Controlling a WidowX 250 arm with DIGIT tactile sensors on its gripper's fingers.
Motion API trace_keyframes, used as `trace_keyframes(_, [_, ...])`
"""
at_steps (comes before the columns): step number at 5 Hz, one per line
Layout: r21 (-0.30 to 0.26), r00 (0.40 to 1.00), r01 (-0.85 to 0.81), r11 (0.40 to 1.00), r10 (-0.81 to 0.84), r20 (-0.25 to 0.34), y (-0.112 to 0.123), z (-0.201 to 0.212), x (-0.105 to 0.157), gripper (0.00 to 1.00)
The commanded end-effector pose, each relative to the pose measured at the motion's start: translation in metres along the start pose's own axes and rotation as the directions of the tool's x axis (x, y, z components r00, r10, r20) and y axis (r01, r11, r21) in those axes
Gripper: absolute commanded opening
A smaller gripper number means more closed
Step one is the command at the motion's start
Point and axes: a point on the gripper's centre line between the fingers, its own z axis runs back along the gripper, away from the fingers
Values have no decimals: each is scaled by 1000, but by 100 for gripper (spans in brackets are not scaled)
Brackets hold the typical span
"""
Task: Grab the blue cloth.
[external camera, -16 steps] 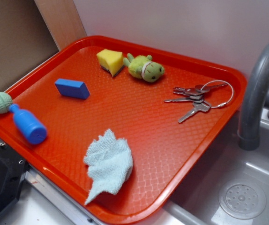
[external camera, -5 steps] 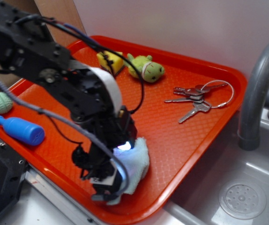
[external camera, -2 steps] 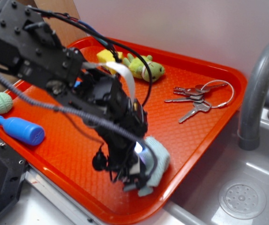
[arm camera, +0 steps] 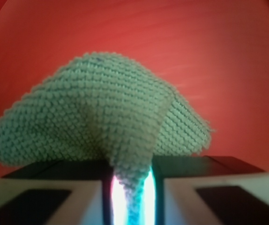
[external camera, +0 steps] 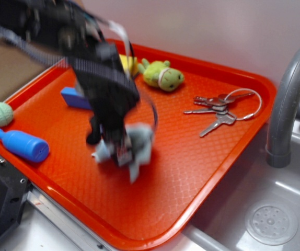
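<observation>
In the exterior view, the black arm reaches in from the upper left, blurred by motion, and its gripper (external camera: 121,151) hangs over the middle of the red tray (external camera: 202,172) with the blue cloth (external camera: 138,147) bunched in its tips; pale folds droop to the right of and below the fingers, and the cloth looks lifted off the tray floor, though the blur makes that hard to confirm. Behind the arm sits a dark blue block (external camera: 72,97), partly hidden, and a sliver of a yellow sponge (external camera: 128,64) shows beside a green plush toy (external camera: 162,75) near the far rim. A bunch of keys (external camera: 220,109) on a ring lies toward the right side of the tray. At the left edge a blue bottle-shaped toy (external camera: 23,145) lies on its side, with a green ball (external camera: 0,114) just beyond its neck. A grey faucet (external camera: 288,99) rises at the right over a sink (external camera: 270,222). In the wrist view, the two black fingers (arm camera: 55,171) are pressed close together on a narrow fold of the blue cloth (arm camera: 101,112), which fans out wide above the pinch against the red tray (arm camera: 219,51) behind it.
</observation>
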Motion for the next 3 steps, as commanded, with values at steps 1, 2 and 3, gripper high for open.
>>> trace_keyframes(1, [12,892,-434,901,427,148,45,110,-22,0])
trace_keyframes(2, [-62,826,-537,842,539,163,65,158,-35,0])
trace_keyframes(3, [-78,827,-531,844,536,168,71,179,-39,0])
